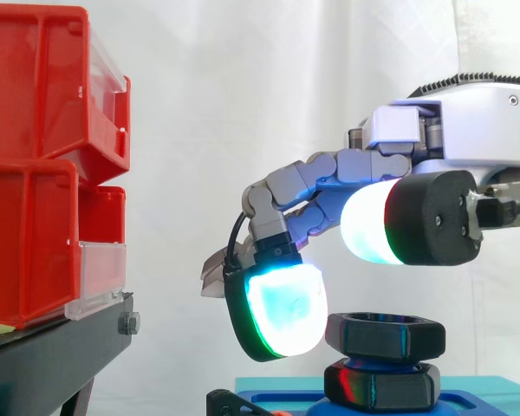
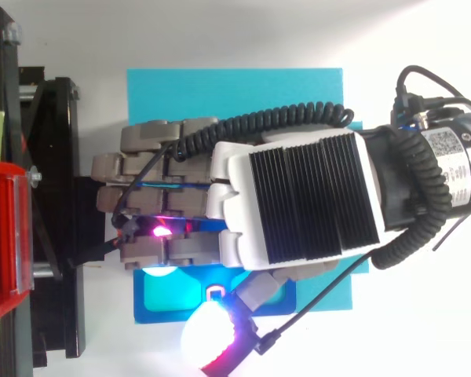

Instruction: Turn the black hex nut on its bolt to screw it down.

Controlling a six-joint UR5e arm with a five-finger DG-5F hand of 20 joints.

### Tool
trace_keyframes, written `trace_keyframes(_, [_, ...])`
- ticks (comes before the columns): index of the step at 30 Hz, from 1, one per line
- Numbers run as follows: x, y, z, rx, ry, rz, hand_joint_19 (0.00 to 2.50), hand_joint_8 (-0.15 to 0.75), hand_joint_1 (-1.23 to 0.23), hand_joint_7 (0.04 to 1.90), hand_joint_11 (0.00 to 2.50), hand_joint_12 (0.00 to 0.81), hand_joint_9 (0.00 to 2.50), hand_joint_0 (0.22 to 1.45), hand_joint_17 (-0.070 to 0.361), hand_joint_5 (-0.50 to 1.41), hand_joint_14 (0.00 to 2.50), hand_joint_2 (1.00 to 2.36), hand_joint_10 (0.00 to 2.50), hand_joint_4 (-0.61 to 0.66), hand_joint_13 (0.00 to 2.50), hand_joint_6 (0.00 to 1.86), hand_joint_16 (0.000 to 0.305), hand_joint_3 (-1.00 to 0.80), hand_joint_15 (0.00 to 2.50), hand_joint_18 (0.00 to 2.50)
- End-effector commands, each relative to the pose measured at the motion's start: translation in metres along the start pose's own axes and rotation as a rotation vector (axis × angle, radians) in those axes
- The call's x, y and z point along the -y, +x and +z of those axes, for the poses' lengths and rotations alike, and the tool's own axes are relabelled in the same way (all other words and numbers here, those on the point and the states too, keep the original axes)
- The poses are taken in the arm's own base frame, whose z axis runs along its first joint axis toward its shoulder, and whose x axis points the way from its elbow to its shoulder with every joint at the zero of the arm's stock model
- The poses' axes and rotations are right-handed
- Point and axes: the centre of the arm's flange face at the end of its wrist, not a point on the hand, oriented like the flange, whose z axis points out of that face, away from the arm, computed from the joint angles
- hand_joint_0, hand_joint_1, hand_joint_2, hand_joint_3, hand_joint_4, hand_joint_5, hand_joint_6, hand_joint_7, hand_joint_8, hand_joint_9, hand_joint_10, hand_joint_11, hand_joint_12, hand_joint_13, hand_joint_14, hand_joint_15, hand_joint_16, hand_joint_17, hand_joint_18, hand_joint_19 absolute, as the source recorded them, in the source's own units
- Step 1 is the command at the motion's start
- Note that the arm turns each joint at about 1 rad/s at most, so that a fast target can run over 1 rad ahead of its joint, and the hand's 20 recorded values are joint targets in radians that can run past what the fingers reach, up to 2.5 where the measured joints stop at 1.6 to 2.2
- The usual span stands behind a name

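The robot's grey and white hand [image 1: 472, 130] reaches in from the right. Its fingers bend down loosely. One glowing white and green finger pad [image 1: 282, 308] sits just beside the left side of the shiny black six-sided nut [image 1: 384, 335]. The thumb pad [image 1: 373, 221] hangs above the nut and does not touch it. The hand is open and holds nothing.

The nut lies flat, right under the hand. Below it is a second black six-sided piece [image 1: 381, 386] with red and green shine on it. Both stand on a dark blue plate [image 2: 173, 317], which lies on a light blue sheet [image 2: 235, 94].

On the left, two red plastic bins [image 1: 35, 173] with clear fronts are stacked on a black stand [image 1: 52, 351]. I cannot tell what is inside them.
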Motion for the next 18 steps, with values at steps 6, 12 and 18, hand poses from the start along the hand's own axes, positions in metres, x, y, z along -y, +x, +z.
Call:
trace_keyframes(6, [0.009, 0.000, -0.003, -0.001, -0.015, -0.002, 0.30, 0.241, -0.21, 1.49, 0.06, 0.320, 0.59, 0.49, 0.113, -0.02, 0.00, 1.00, 0.00, 0.16, 0.46, 0.50, 0.050, -0.50, 0.04, 0.37])
trace_keyframes(12, [0.016, 0.000, -0.006, -0.004, -0.015, -0.003, 0.31, 0.243, -0.21, 1.55, 0.06, 0.319, 0.60, 0.49, 0.113, -0.01, 0.00, 1.00, 0.00, 0.16, 0.46, 0.50, 0.050, -0.50, 0.03, 0.37])
trace_keyframes(18, [0.022, -0.001, -0.009, -0.003, -0.023, -0.008, 0.31, 0.244, -0.21, 1.58, 0.06, 0.317, 0.60, 0.49, 0.112, -0.01, 0.00, 1.00, 0.00, 0.15, 0.46, 0.50, 0.050, -0.50, 0.03, 0.37])
